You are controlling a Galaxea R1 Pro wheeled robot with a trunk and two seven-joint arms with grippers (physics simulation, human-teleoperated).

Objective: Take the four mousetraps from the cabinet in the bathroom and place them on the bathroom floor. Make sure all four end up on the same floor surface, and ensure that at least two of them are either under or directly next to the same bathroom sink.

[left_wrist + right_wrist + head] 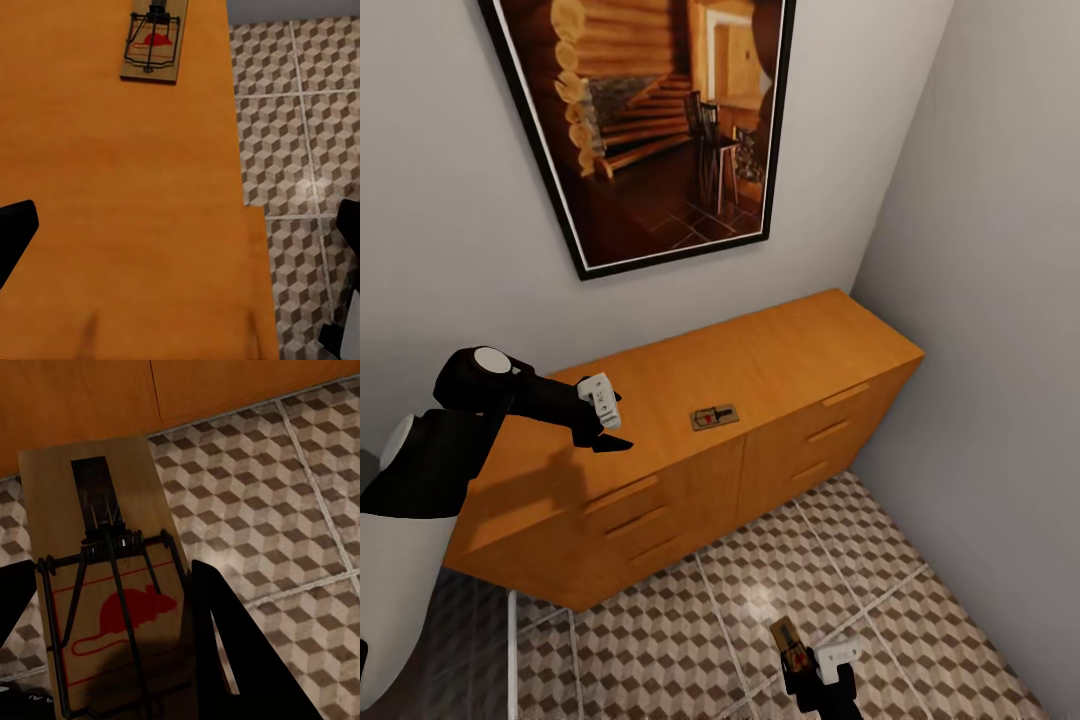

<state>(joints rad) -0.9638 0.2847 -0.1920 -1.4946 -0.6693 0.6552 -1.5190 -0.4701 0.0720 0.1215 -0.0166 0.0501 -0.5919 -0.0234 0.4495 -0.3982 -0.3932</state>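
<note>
One mousetrap [714,416] lies flat on top of the orange-brown cabinet [800,350], near its front edge. My left gripper [622,422] hovers open over the cabinet top, to the left of that trap. In the left wrist view the trap [153,41] lies ahead on the cabinet top [120,210], well beyond the spread fingers [15,232]. Low over the patterned bathroom floor [690,620], my right gripper [808,668] is shut on a second mousetrap [787,640]. The right wrist view shows this trap [112,585] with its red mouse mark between the dark fingers [225,652], above the tiles [262,495].
The cabinet's drawer fronts [830,430] are shut. A large framed picture [650,120] hangs on the wall above it. A grey wall [1000,350] closes off the right side, forming a corner. A dark glass panel [470,640] stands at the lower left.
</note>
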